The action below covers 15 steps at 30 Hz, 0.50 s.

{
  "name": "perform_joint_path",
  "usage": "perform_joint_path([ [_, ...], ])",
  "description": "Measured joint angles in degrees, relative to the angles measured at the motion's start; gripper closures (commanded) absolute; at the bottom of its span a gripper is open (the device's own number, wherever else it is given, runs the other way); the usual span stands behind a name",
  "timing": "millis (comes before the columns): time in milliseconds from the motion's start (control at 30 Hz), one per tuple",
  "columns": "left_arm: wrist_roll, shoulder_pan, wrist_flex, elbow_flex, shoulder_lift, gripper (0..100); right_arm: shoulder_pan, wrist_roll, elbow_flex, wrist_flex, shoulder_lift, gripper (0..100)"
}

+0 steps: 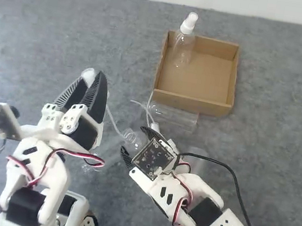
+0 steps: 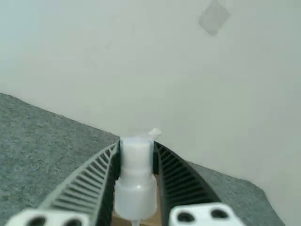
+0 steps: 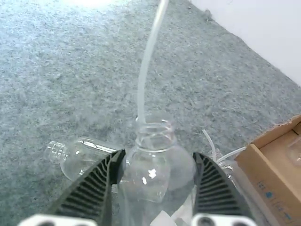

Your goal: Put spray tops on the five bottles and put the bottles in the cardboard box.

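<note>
My left gripper [image 1: 93, 76] points level toward the back, shut on a white spray top [image 1: 88, 73] [image 2: 136, 174]. Its thin dip tube [image 3: 150, 56] runs down into the neck of a clear bottle [image 3: 153, 141] [image 1: 132, 138]. My right gripper [image 3: 157, 162] [image 1: 135, 141] is shut on this bottle and holds it upright just above the grey mat. The cardboard box [image 1: 192, 103] [image 3: 277, 165] sits at the back. One capped bottle [image 1: 185, 38] stands in the box's far left corner.
A clear bottle without a top [image 3: 77, 157] lies on the mat close beside my right gripper. Another clear bottle [image 1: 176, 117] lies along the box's front wall. Loose dip tubes [image 3: 216, 153] lie near it. A black cable [image 1: 236, 188] trails from the right arm.
</note>
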Motion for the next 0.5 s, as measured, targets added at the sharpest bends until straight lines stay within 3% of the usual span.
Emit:
perform_joint_path([
  [333,-3.08,0.7,-5.27,7.03,0.26,99,0.0,0.09,0.0,0.0,0.0,89.4],
  [500,-5.45,4.75,-5.27,8.97,0.0,99,0.0,0.09,0.0,0.0,0.0,89.4],
])
